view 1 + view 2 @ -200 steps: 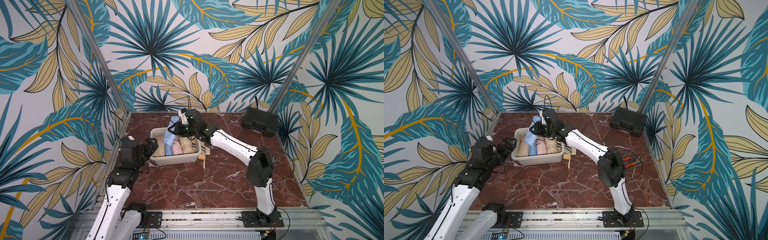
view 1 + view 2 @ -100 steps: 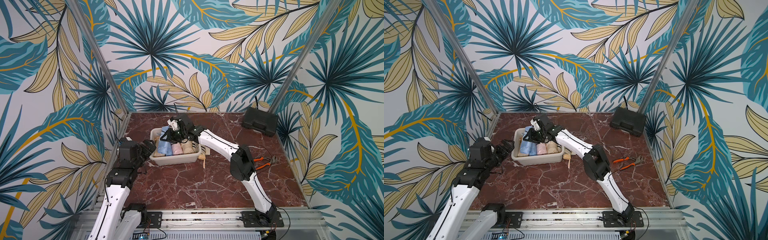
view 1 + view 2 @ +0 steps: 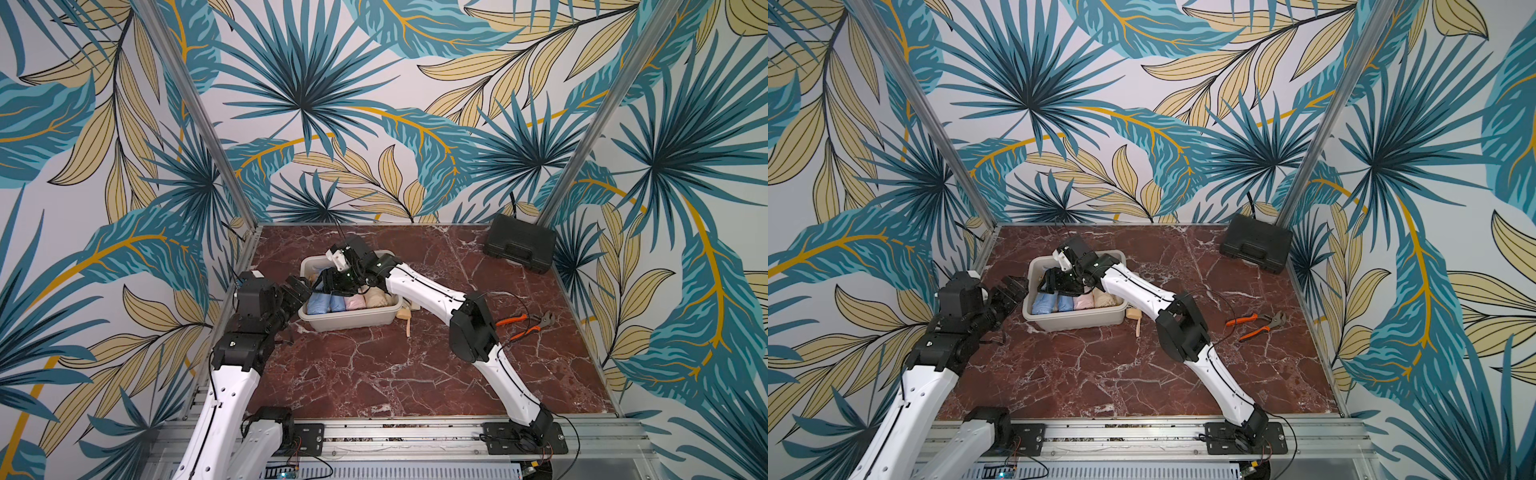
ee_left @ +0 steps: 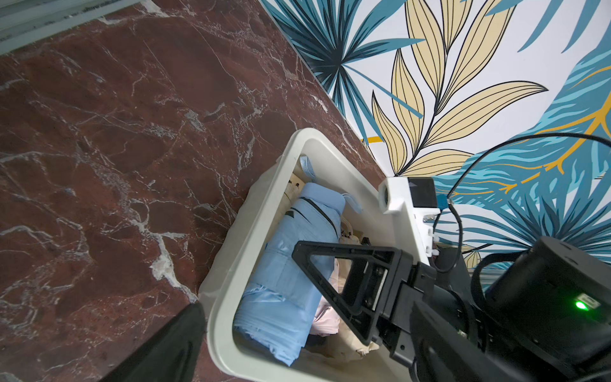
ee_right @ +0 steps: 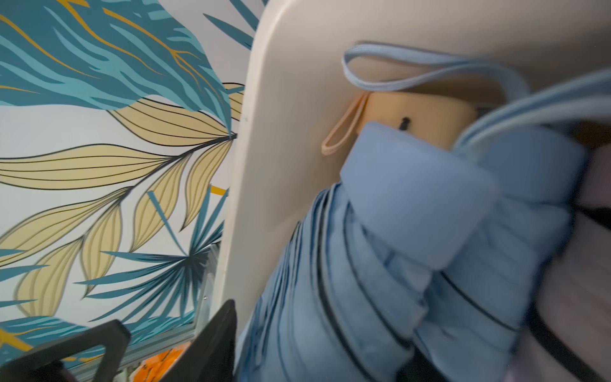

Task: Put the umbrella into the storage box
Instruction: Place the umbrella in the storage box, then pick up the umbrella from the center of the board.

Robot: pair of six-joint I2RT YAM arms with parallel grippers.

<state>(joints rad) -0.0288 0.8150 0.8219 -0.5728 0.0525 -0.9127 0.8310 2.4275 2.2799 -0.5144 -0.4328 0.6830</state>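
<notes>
In storage box [image 3: 349, 323]: umbrellas [image 3: 319, 304]; left end effector spread, empty; right end effector closed on a blue umbrella.

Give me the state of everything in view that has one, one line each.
storage box: upright, lidless, filled across its width.
blue umbrella: folded, lying inside the storage box.
black case: closed, in the far corner.
pliers: lying flat, handles spread.
left gripper: open, beside the box's end.
right gripper: closed around the blue umbrella.
</notes>
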